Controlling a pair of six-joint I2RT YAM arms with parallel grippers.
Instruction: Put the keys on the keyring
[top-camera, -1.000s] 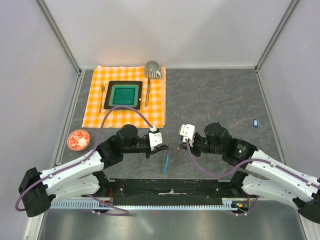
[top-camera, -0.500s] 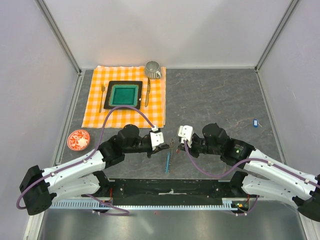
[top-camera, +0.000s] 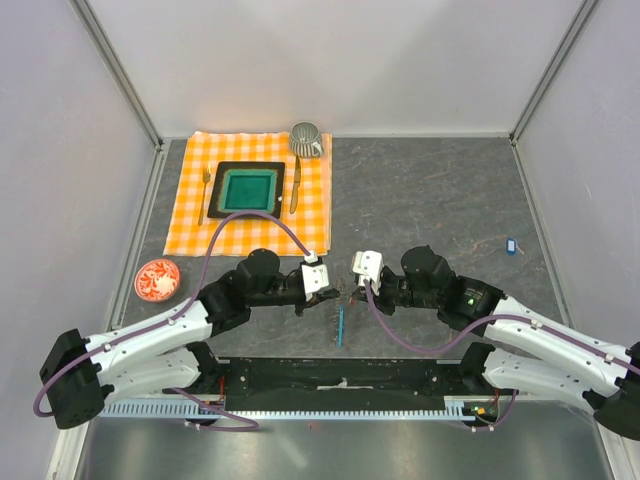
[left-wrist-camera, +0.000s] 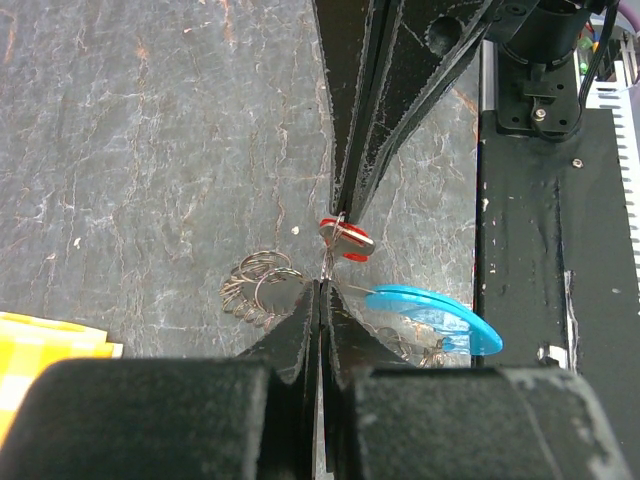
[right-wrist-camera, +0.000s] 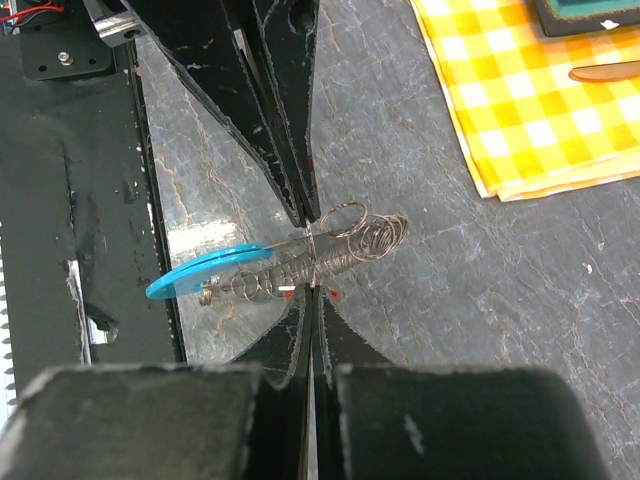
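The keyring is a floppy coil of thin wire (left-wrist-camera: 258, 288) with a light-blue strip (left-wrist-camera: 432, 312). In the top view it hangs between the two grippers, strip (top-camera: 340, 325) downward. My left gripper (left-wrist-camera: 322, 285) is shut on the ring's wire (right-wrist-camera: 350, 243). My right gripper (right-wrist-camera: 313, 292) is shut on the red key (left-wrist-camera: 345, 238), close to the left gripper (top-camera: 328, 291). The red tag touches the wire. The right gripper (top-camera: 351, 287) sits just right of it. The blue key (top-camera: 510, 244) lies alone at the far right.
An orange checked cloth (top-camera: 190, 225) at the back left holds a black tray (top-camera: 215, 188), fork, knife and a grey cup (top-camera: 305, 138). A red-patterned saucer (top-camera: 157, 279) lies at the left. A black rail (top-camera: 340, 375) runs along the near edge.
The grippers have drawn slightly closer, but their tips still don't meet. The right gripper has moved left with the red key. The keyring's blue strip has swung to hang nearly straight.
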